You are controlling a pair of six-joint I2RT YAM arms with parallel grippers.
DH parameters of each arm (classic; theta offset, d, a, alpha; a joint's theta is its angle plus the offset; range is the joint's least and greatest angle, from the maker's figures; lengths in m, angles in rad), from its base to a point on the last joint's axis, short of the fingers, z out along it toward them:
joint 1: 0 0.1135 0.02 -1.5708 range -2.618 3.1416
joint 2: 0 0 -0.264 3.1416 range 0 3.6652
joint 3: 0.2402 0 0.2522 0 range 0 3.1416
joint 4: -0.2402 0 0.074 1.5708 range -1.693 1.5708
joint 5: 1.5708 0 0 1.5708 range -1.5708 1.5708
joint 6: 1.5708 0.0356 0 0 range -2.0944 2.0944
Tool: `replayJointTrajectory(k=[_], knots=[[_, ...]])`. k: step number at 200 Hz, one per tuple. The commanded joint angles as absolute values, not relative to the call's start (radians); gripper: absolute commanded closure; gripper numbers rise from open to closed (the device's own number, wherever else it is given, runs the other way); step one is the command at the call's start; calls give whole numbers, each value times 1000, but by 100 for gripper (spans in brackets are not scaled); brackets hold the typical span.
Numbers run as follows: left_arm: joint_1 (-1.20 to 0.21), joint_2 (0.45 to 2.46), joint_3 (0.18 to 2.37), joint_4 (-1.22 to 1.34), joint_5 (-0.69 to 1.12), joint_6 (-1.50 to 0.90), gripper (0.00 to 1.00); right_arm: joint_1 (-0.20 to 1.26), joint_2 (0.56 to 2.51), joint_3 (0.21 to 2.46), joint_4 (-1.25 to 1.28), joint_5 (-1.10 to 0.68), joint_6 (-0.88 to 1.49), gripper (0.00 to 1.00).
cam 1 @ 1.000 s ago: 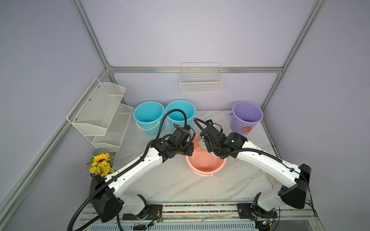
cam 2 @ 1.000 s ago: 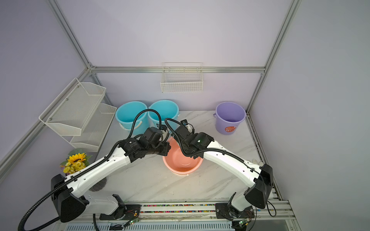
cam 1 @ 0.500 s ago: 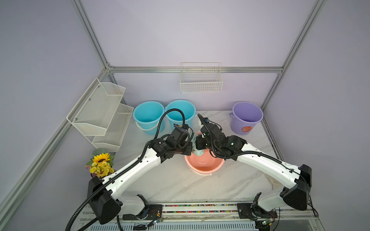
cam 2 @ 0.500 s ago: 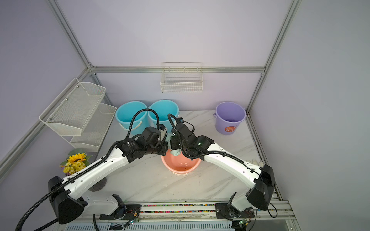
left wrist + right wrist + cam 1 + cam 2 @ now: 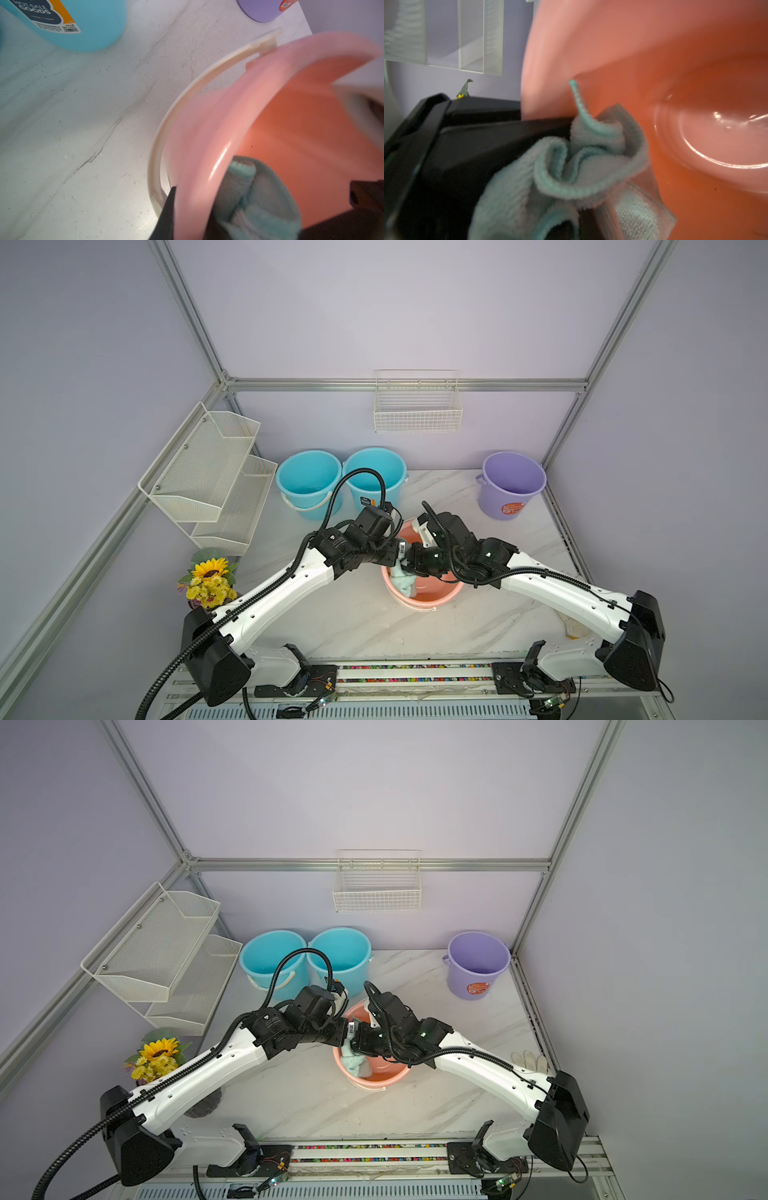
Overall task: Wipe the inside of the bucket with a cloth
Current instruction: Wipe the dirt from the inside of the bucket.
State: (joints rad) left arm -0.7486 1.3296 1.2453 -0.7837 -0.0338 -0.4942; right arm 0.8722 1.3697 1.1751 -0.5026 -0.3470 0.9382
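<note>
The pink bucket (image 5: 430,598) (image 5: 384,1078) stands at the table's middle, its white handle (image 5: 166,133) hanging down outside. My left gripper (image 5: 395,559) (image 5: 345,1036) (image 5: 191,218) is shut on the bucket's left rim (image 5: 207,135), one finger outside the wall and one inside. The pale mint cloth (image 5: 405,583) (image 5: 355,1064) (image 5: 259,197) (image 5: 560,166) is bunched against the inner wall beside that rim. My right gripper (image 5: 411,569) (image 5: 358,1049) (image 5: 571,228) reaches into the bucket (image 5: 675,62) and is shut on the cloth, which hides its fingertips.
Two blue buckets (image 5: 309,481) (image 5: 376,475) and a purple bucket (image 5: 513,485) stand along the back. A wire basket (image 5: 417,406) hangs on the back wall, a mesh shelf (image 5: 208,472) on the left. Sunflowers (image 5: 210,578) stand front left. A white glove (image 5: 530,1058) lies at right.
My right gripper has swept the cloth from the bucket's far inner side round to the near left wall. The left gripper has kept its hold on the rim.
</note>
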Motion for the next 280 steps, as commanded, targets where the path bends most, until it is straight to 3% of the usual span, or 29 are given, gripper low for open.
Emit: replayJointTrajectory(k=[1, 24, 69, 137, 186, 208, 250, 280], knots=[[-754, 1310, 1271, -696, -14, -487, 100, 880, 1358, 1209, -638, -539, 887, 100], [-752, 1304, 1270, -706, -23, -488, 100, 879, 1394, 1286, -867, -528, 737, 100], [-747, 1297, 1267, -724, -32, -489, 100, 879, 1459, 1448, -1285, -247, 526, 100], [-740, 1302, 1276, -740, -21, -482, 100, 880, 1522, 1590, -1512, 289, 503, 100], [-739, 1302, 1272, -742, -6, -487, 100, 879, 1568, 1698, -1440, 638, 504, 100], [-739, 1306, 1267, -737, 15, -489, 100, 879, 1558, 1694, -1287, 698, 449, 100], [-741, 1316, 1269, -733, 46, -489, 100, 880, 1499, 1560, -808, 572, 299, 100], [-739, 1315, 1263, -724, 55, -493, 100, 879, 1520, 1518, -639, 418, 296, 100]])
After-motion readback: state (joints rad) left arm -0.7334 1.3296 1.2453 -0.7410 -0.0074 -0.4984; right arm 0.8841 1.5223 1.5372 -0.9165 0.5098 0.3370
